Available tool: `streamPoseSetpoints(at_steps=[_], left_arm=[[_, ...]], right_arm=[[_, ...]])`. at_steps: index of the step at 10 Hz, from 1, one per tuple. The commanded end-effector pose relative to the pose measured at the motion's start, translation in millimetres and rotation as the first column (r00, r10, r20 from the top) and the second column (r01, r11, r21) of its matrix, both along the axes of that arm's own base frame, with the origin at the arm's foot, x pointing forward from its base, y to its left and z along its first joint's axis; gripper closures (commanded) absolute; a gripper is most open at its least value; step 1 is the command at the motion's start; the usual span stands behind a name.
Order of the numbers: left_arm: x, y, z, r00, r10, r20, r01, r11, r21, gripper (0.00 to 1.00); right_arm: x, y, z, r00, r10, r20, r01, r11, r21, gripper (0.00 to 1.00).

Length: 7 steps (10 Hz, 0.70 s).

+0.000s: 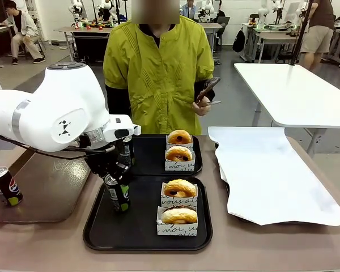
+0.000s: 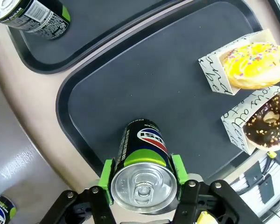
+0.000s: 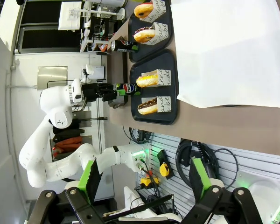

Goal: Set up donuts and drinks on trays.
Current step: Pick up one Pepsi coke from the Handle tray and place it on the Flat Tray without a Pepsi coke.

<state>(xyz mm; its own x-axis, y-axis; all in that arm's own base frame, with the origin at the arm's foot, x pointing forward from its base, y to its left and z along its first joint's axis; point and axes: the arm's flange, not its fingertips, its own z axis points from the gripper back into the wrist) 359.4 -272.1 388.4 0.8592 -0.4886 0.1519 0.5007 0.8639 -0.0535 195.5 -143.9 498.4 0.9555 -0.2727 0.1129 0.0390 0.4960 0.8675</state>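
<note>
Table: brown table (image 1: pixel 260 249) shared with a person (image 1: pixel 158 68) in a yellow-green top standing at the far side, holding something dark in one hand.
Room: open lab with white tables, other people far off.
Trays: two black trays, near tray (image 1: pixel 102 232) and far tray (image 1: pixel 153 164), end to end mid-table.
Donuts: two boxed on the near tray (image 1: pixel 179 195), two on the far tray (image 1: pixel 179 152), all on the right halves.
Drinks: one can (image 1: pixel 118 192) upright on the near tray's left part; another can (image 1: pixel 4 186) on a glossy brown tray (image 1: pixel 51 198) at far left.
Left gripper (image 2: pixel 142 179): green pads flank the can's top on both sides; whether they press it or stand just clear is hard to tell.
Right gripper (image 3: pixel 144 179): jaws wide, nothing between them.
White paper (image 1: pixel 272 170): covers a tray at right, hiding all but a dark edge.
Hidden: a third can on the far tray sits mostly behind the left arm.
</note>
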Motion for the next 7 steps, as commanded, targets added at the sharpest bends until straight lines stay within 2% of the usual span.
streamPoseSetpoints(at_steps=[1,4,5,6,7], left_arm=[[-0.4,-9.7,-8.3,1.000,0.009,0.023,-0.010,1.000,0.026,0.00],[-9.2,-11.0,4.1,0.999,0.001,0.034,-0.003,0.999,0.033,0.00],[-13.4,-10.7,7.1,0.999,0.006,0.039,-0.007,1.000,0.029,0.13],[-14.7,-11.0,11.0,0.999,0.003,0.040,-0.004,1.000,0.031,0.05],[-16.4,-11.7,16.9,0.999,-0.006,0.040,0.004,0.999,0.039,0.00]], right_arm=[[0.9,0.1,0.4,1.000,0.007,0.020,-0.007,1.000,0.013,0.00],[0.9,0.1,0.4,1.000,0.007,0.020,-0.007,1.000,0.013,0.00],[0.9,0.1,0.4,1.000,0.007,0.020,-0.007,1.000,0.013,0.00],[0.9,0.1,0.4,1.000,0.007,0.020,-0.007,1.000,0.013,0.00],[0.9,0.1,0.4,1.000,0.007,0.020,-0.007,1.000,0.013,0.00]])
